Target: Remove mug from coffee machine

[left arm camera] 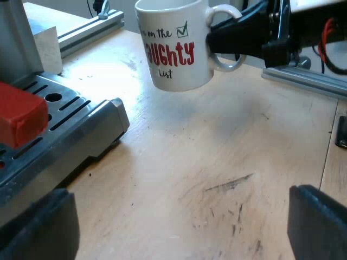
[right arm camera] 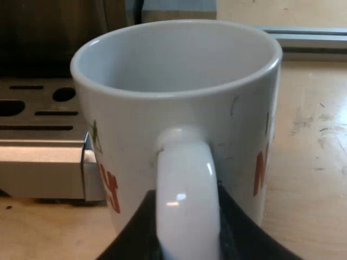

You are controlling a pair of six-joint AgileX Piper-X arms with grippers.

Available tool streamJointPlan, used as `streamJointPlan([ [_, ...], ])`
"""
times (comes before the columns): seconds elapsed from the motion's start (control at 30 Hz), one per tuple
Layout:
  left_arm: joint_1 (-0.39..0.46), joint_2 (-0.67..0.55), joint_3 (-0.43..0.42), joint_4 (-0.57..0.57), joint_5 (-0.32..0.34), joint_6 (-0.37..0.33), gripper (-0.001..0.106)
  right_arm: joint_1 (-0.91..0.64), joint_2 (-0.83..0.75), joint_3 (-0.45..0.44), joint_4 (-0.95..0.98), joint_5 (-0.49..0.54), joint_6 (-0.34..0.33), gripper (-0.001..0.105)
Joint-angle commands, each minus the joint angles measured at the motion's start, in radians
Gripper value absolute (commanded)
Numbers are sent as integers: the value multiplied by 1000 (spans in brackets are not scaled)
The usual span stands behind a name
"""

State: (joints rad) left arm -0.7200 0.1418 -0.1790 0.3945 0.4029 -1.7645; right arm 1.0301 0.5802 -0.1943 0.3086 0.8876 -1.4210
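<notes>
A white mug (left arm camera: pixel 173 46) with red and black lettering is off the espresso machine's drip tray (left arm camera: pixel 65 116), over the wooden table beside it. It seems to hang slightly above the wood. My right gripper (left arm camera: pixel 233 38) is shut on the mug's handle (left arm camera: pixel 227 32). In the right wrist view the handle (right arm camera: pixel 184 195) sits between the black fingers (right arm camera: pixel 238 233) of the right gripper (right arm camera: pixel 187 227), and the mug (right arm camera: pixel 179 108) looks empty. My left gripper (left arm camera: pixel 179 227) is open low over the table, fingers (left arm camera: pixel 38 227) wide apart, with nothing between them. The holder handle's red end (left arm camera: pixel 19 116) pokes out over the tray.
The slotted metal drip tray (right arm camera: pixel 38 130) lies just to the left of the mug. Aluminium rails (left arm camera: pixel 303 76) run along the table's far side. A small dark object (left arm camera: pixel 341 132) lies at a seam in the tabletop. Bare scuffed wood (left arm camera: pixel 227 179) stretches between my left fingers and the mug.
</notes>
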Motion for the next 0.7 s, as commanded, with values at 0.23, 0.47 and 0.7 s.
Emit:
streamJointPlan([
  [0.23, -4, -2, -4, -12, -4, -11, 80, -83, -8, 83, -196, 43, -19, 0],
  [0.47, -4, -2, -4, -12, -4, -11, 80, -271, -6, 112, -256, -140, -70, 0],
  [0.7, -4, -2, -4, -12, -4, -11, 80, -429, 69, 174, -521, -325, -266, 0],
])
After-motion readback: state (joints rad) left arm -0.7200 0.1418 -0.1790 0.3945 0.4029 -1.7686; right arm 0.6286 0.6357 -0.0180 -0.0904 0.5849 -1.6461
